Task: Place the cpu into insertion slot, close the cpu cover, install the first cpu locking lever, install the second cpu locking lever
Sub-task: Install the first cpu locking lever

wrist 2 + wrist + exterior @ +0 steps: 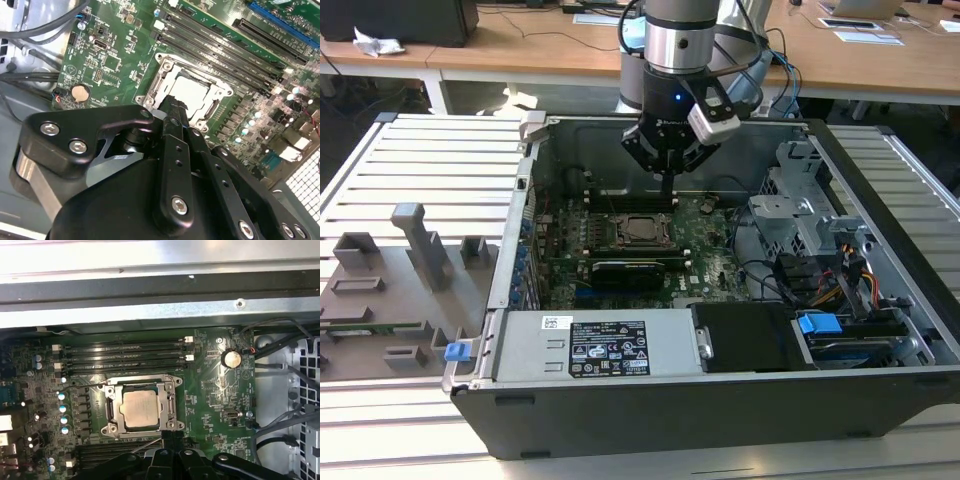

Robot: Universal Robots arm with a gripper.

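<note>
The small flat square cpu with a dull silver-grey metal top [140, 408] lies seated in the square black-rimmed insertion slot [142, 388] on the green circuit board [210, 405]. The thin silvery metal cpu cover with a square cut-out middle [170, 402] lies flat around it, framing the chip's top. The black hand [167, 436] of the arm hangs inside the open dark grey computer case [650, 410]. Its tips are low over the board, just beside one edge of the cover's frame. In both wrist views the fingers look pressed together into one narrow black point [176, 106]. A thin silvery wire lever [146, 444] runs slantwise along that edge and meets the tips; whether the fingers pinch it or only touch it I cannot tell, as the hand's own body hides the contact. Long narrow black memory slots [125, 355] lie beside the socket, and a round silver coin battery [231, 358] sits further off on the board. In the exterior view the hand [667, 188] stands just behind the socket, and a long black rectangular card [630, 270] lies in front of it. The case rests on a grey slatted metal surface [430, 160], with grey block fixtures [420, 245] at the exterior view's left.
</note>
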